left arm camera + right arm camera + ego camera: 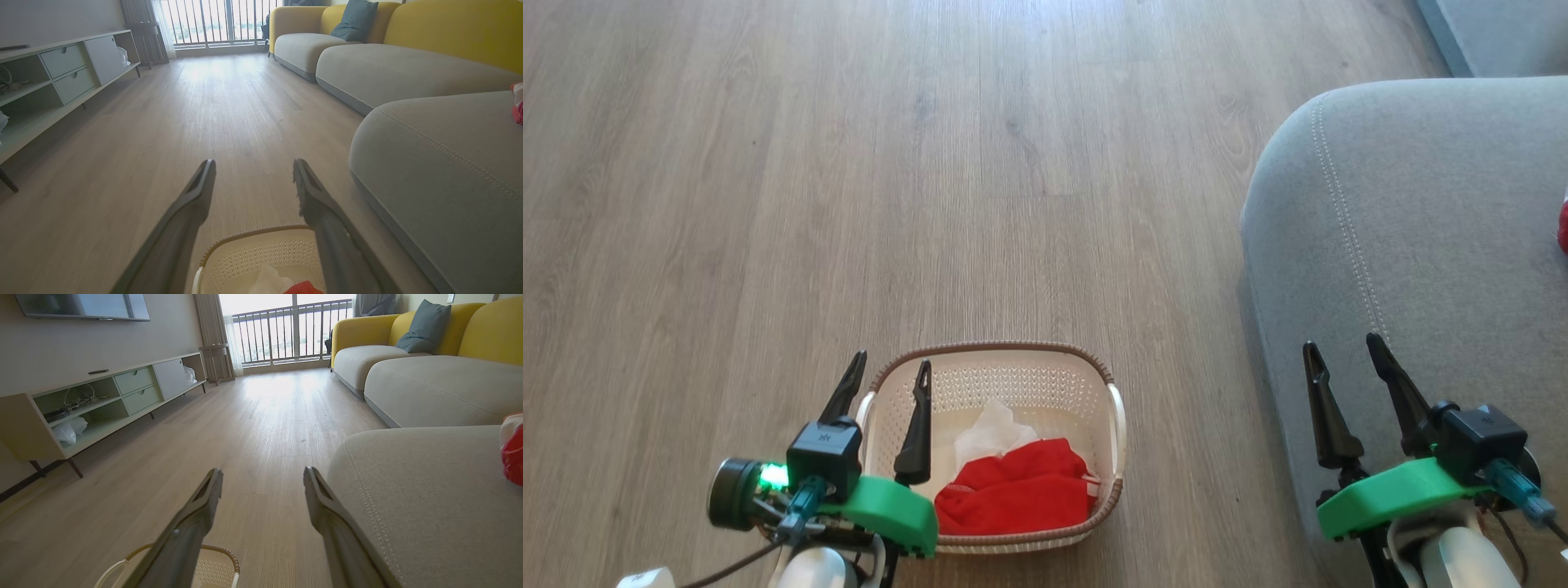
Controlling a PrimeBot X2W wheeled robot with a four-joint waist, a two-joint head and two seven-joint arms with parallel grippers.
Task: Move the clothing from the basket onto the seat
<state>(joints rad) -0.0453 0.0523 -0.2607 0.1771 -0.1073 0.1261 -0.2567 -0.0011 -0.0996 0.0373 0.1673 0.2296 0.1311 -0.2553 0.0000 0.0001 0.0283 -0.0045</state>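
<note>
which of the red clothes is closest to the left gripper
The red garment lying in the basket, right beside the open left gripper. The other red piece lies far off on the grey seat, at the head view's right edge.

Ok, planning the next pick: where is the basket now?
In the head view the basket sits on the floor at bottom centre, beside the left gripper, left of the seat.

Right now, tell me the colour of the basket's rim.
Brown, braided-looking rim; head view shows it best.
</note>
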